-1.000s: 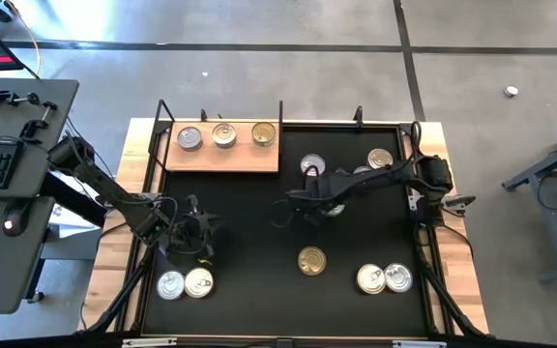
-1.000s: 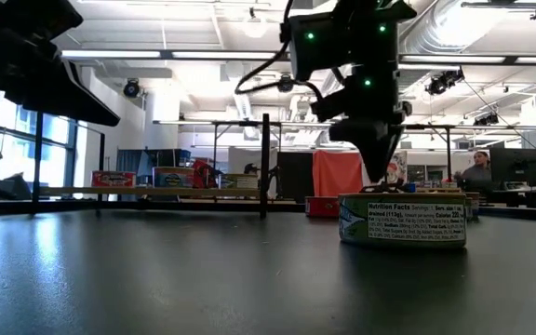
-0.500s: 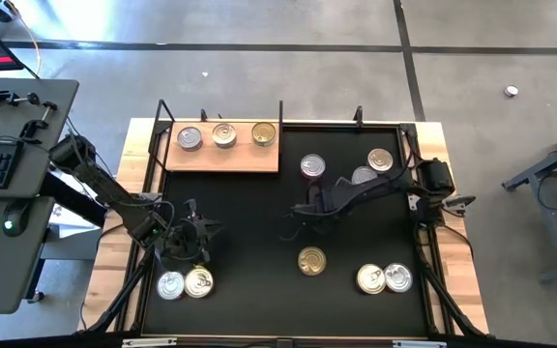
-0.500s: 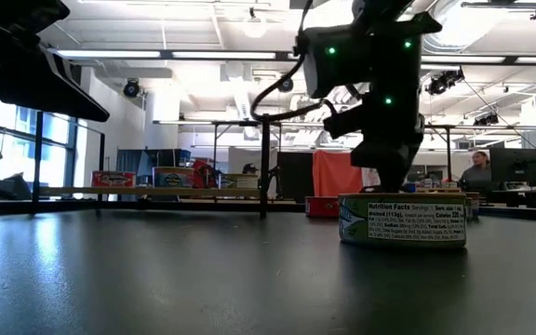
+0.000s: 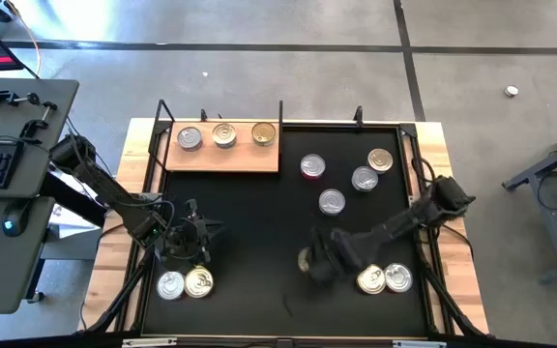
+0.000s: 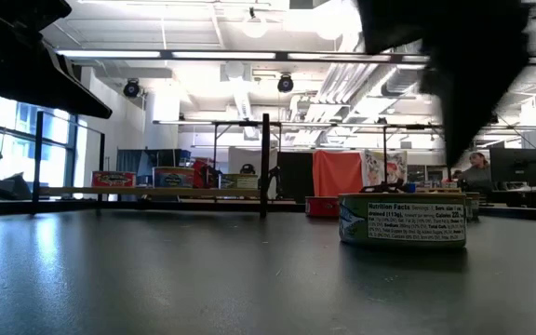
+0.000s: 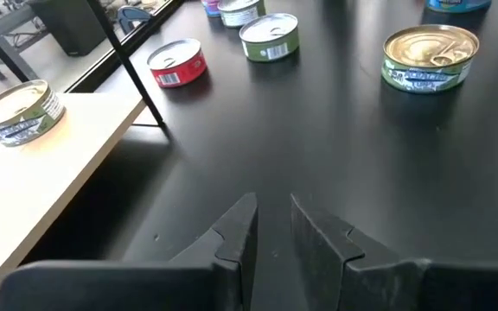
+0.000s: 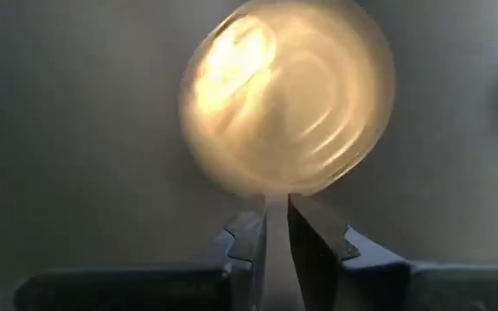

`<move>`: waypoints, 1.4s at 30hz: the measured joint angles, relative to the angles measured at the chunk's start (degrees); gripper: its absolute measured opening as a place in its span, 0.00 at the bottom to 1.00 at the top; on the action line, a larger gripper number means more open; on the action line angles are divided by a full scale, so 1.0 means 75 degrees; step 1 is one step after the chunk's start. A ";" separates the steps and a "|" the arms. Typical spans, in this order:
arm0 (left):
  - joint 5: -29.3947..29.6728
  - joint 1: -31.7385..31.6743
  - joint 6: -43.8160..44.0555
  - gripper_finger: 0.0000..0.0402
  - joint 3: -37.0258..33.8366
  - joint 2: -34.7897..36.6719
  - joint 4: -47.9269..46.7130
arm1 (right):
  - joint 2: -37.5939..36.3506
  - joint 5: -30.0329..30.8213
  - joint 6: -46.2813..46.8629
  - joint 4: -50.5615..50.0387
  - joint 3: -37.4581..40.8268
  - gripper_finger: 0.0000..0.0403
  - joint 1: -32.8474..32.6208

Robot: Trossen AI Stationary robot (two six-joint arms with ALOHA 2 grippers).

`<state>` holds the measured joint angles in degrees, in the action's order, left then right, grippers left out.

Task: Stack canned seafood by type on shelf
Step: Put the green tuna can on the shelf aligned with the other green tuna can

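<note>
left end effector (image 5: 193, 249) idling above two tins (image 5: 185, 283), fingers nearly together, empty | shelf (image 5: 222, 156) carrying three tins | right end effector (image 5: 315, 268) hovering over gold tin (image 8: 288, 104), fingers nearly together, gripping nothing | step: reaching for pick | next: spreading fingers, descending

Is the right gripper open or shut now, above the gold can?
Shut, nearly. In the right wrist view the right gripper shows only a thin slit between its fingers, holding nothing, with the gold can just beyond.

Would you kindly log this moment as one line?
right tool: nearly shut, empty, over gold-lidded can | left tool: idle | shelf: three cans
</note>
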<state>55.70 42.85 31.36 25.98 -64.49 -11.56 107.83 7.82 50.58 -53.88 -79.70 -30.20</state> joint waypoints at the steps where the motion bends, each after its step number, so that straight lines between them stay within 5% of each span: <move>1: 0.0000 0.0000 0.0002 0.15 0.0000 0.0000 0.0027 | 0.0014 0.0055 0.0291 0.0019 0.0000 0.10 -0.0210; 6: -0.0002 0.0000 -0.0013 0.15 0.0000 0.0000 0.0155 | 0.0062 0.1175 0.1194 0.0978 0.0244 0.10 -0.0646; 12: -0.0007 0.0000 -0.0017 0.15 0.0000 0.0000 0.0215 | 0.0285 0.0875 0.1416 0.2283 0.0925 0.09 -0.0094; 17: -0.0021 0.0000 -0.0143 0.15 0.0000 0.0000 0.0369 | 0.0508 0.0801 0.0540 0.3246 0.1015 0.07 0.0591; 27: -0.0198 0.0000 -0.0015 0.15 0.0000 0.0000 0.0395 | 0.1454 -0.0319 -0.2612 0.7960 0.1018 0.03 0.1958; 31: -0.0489 -0.0064 0.0044 0.15 0.0000 -0.0043 0.0392 | 0.1549 -0.1142 -0.3147 0.7162 0.0459 0.02 0.2062; 37: -0.0956 -0.0889 0.0063 0.15 0.0002 -0.0623 0.0383 | 0.1466 -0.0993 -0.2929 0.4772 -0.0598 0.00 0.1708; 42: -0.1383 -0.1600 0.0106 0.15 0.0000 -0.1583 0.0819 | 0.1528 -0.0898 -0.2041 0.4114 -0.0495 0.00 0.1437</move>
<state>45.33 30.85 32.15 25.98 -76.36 -5.42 119.28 1.08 35.27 -23.03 -83.42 -19.42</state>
